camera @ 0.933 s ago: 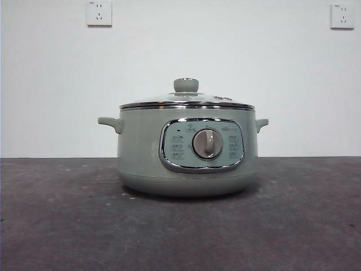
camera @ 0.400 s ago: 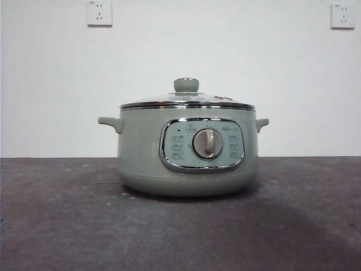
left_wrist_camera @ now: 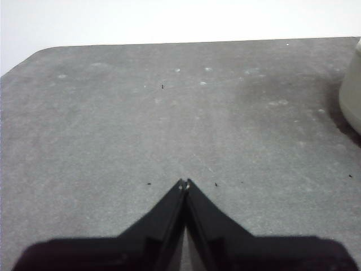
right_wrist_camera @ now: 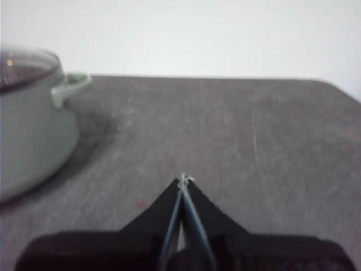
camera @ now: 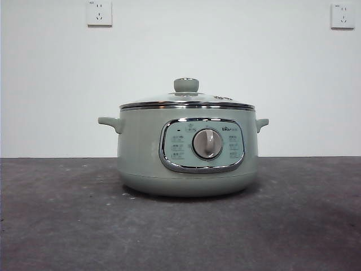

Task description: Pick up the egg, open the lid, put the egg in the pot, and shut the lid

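The pale sage-green pot [camera: 146,152] stands in the middle of the dark table in the front view. The glass lid [camera: 186,100] with its green knob sits shut on it. The egg is not in view. My left gripper [left_wrist_camera: 185,183] is shut and empty over bare table, with an edge of the pot [left_wrist_camera: 352,90] off to one side. My right gripper [right_wrist_camera: 182,179] is shut and empty, apart from the pot [right_wrist_camera: 31,135], whose lid [right_wrist_camera: 25,65] and side handle show. Neither arm shows in the front view.
The dark grey table [camera: 67,226] stretches wide on both sides of the pot. A white wall with two sockets [camera: 99,12] stands behind it. The table's rounded far corner [left_wrist_camera: 39,53] shows in the left wrist view.
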Robot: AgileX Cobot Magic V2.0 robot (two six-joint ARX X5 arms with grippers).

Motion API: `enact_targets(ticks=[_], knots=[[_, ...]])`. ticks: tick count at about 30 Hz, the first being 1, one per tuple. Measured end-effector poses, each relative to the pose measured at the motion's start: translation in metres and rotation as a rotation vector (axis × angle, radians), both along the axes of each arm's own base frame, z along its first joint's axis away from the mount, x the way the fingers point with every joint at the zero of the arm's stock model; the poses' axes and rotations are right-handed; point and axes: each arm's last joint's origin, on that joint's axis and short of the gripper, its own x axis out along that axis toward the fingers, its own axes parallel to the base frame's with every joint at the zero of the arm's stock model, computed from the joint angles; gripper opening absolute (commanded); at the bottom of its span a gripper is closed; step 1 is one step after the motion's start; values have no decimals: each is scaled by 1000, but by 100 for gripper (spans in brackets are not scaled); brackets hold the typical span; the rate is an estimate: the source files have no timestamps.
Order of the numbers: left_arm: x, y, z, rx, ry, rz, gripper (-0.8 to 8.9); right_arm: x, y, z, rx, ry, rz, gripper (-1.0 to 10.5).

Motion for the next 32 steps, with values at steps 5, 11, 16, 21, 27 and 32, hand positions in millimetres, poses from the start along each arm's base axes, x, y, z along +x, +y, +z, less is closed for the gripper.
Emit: enact_targets(ticks=[5,11,16,21,27,32], knots=[[0,0,0,0,0,0,-4,-1,0,-6,-5,61,0,1],[0,0,0,0,0,0,-4,-1,0,-6,5,59,-2,1],[0,0,0,0,0,0,-4,-1,0,-6,7,59,-2,1],[0,0,0,0,0,0,-4,-1,0,-6,7,59,-2,1],[0,0,0,0,0,0,-4,-1,0,-6,7,59,-2,1],[0,0,0,0,0,0,-4,-1,0,-6,7,59,-2,1]])
